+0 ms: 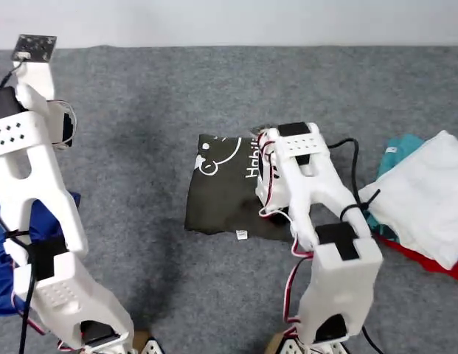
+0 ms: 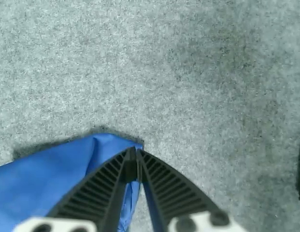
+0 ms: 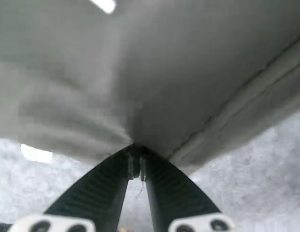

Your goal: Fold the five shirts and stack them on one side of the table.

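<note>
The L gripper (image 2: 136,162) has its two black ridged fingers pressed together at the tips, and they hang empty over the corner of a bright blue cloth shirt (image 2: 43,179). That corner lies on the fuzzy grey table top (image 2: 198,72), w/ a dark shadow by it. From the high view the blue shirt (image 1: 4,243) lies at the table's L edge. Most of it is hidden behind the L arm or cut off by the edge. The R gripper (image 3: 136,162) is also closed tight, on a fold of a black cloth shirt with white print (image 3: 140,72). The cloth hangs over the R wrist view, so it's hard to tell which part of the shirt this is. From above, the black shirt (image 1: 221,195) lies flat-ish in the middle of the table. The R arm covers its R side & part of the print. On the R side a crumpled white cloth shirt (image 1: 428,195) lies on top of a teal cloth shirt (image 1: 402,147) and a red cloth shirt (image 1: 428,262). Just thin bits of those two peek out.
</note>
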You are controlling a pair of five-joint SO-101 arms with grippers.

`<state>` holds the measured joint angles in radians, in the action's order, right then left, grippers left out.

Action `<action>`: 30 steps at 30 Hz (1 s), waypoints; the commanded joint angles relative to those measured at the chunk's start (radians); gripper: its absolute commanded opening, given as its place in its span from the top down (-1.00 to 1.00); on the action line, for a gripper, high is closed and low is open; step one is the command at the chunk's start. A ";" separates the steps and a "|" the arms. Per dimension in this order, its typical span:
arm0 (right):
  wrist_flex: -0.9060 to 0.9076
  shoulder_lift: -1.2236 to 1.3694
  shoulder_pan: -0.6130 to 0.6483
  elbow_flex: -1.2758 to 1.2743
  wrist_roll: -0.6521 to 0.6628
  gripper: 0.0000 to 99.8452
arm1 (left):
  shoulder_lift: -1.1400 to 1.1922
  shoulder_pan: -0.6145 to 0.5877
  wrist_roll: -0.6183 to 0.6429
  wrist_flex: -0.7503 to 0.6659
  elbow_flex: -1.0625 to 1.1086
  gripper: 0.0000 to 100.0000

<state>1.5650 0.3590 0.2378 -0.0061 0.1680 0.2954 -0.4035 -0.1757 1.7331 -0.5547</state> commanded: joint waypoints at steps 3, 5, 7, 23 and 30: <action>0.076 -0.142 0.047 0.089 -0.028 0.82 | -0.049 -0.006 -0.009 0.020 -0.002 0.99; 0.070 -0.147 0.041 0.095 -0.114 0.62 | -0.049 -0.006 -0.009 0.020 -0.002 0.99; 0.041 -0.133 0.036 0.109 -0.190 0.44 | -0.051 -0.006 -0.009 0.020 -0.002 0.99; -0.180 0.245 0.041 0.190 -0.384 0.32 | -0.049 -0.005 -0.008 0.020 -0.002 0.99; -0.074 0.269 0.030 0.233 -0.282 0.89 | -0.057 -0.006 -0.006 0.021 -0.002 0.99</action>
<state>1.4653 0.6153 0.2731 0.2225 -0.1972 0.2954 -0.4035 -0.1757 1.7331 -0.5547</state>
